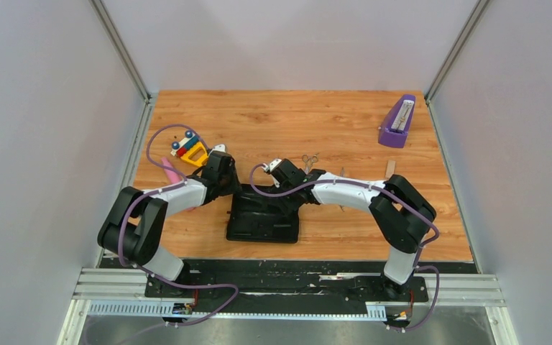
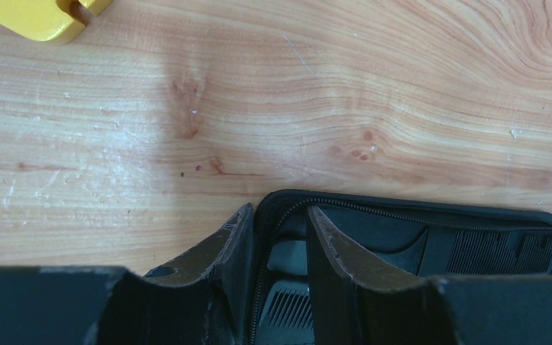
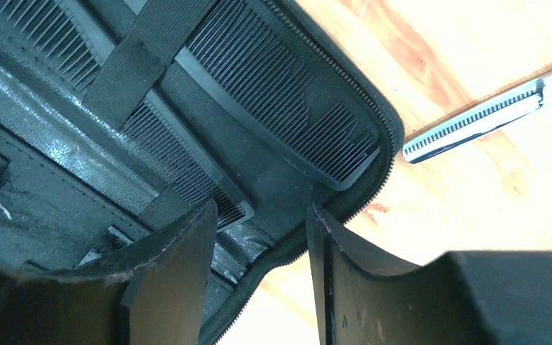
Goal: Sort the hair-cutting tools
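Setting: grey walls (image 1: pixel 43 108) on three sides, with a wooden table (image 1: pixel 295 115) in front of the arms.
Combs: both black combs (image 3: pixel 280 93) (image 3: pixel 180 162) lie inside the case, teeth side by side, tucked under elastic straps (image 3: pixel 140 54).
Scissors: one silver pair (image 1: pixel 310 159) lies on bare wood just beyond the case's far edge, apart from it.
Blade: the right wrist view shows a toothed blade (image 3: pixel 474 118) on the wood just off the case's corner. We take it for that pair but cannot be sure.
Second pair: we cannot pick it out in any view.
Case: the black zip case (image 1: pixel 259 228) lies open and flat mid-table, between the two claws.
Left claw (image 2: pixel 279 215): partly spread and astride the raised zip rim at one corner, with one finger outside and one inside. We cannot tell whether the pads press the rim, and we see nothing lifted.
Right claw (image 3: pixel 262 208): partly spread above the far corner, with the rim crossing under the gap. It is empty.
Clutter: a yellow toy (image 1: pixel 192 151) and a pink tube (image 1: pixel 172 175) sit by the left arm, and a purple thing (image 1: pixel 397 122) sits in the far right corner.
Done: we judge the combs to be stowed, which is about half the job.
Left: the scissors are not yet in the case. The nearest pair is within the right claw's reach.
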`<state>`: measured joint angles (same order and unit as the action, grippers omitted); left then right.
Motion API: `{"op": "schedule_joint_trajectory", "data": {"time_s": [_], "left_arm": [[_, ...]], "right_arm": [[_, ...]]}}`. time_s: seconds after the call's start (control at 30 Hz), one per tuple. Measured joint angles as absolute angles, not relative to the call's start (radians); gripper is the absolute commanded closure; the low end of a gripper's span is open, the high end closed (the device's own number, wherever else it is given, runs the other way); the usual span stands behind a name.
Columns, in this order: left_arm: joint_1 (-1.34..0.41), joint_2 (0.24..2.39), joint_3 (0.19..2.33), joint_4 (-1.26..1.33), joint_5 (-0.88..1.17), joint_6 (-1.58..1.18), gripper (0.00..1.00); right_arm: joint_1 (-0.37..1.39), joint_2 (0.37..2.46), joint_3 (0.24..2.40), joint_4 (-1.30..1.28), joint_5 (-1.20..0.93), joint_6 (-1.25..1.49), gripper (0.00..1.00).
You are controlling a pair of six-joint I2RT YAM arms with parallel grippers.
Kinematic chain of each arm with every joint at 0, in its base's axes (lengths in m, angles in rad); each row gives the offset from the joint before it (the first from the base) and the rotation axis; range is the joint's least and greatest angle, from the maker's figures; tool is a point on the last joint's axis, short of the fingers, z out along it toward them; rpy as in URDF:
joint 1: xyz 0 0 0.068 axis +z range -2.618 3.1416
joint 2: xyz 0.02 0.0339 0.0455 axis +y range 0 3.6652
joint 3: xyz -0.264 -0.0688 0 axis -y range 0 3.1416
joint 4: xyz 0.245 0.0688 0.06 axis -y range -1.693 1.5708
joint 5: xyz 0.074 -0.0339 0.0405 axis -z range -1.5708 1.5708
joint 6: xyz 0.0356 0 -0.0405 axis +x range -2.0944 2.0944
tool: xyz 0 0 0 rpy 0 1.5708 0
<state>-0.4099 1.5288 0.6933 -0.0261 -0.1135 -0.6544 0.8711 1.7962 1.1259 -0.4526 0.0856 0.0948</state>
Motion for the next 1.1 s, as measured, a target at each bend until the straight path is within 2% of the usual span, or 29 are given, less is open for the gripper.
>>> {"op": "schedule_joint_trajectory", "data": {"time_s": [0.3, 0.83, 1.1], "left_arm": [[-0.410, 1.541, 0.693, 0.007, -0.106, -0.624, 0.59], [-0.410, 1.543, 0.693, 0.011, -0.106, -0.623, 0.59], [-0.410, 1.542, 0.693, 0.010, -0.106, -0.631, 0.59]], "right_arm": [[0.867, 1.834, 1.173, -0.450, 0.187, 0.104, 0.62], [0.852, 1.825, 1.173, -0.480, 0.186, 0.170, 0.65], [0.843, 1.781, 1.190, -0.518, 0.125, 0.209, 0.71]]}}
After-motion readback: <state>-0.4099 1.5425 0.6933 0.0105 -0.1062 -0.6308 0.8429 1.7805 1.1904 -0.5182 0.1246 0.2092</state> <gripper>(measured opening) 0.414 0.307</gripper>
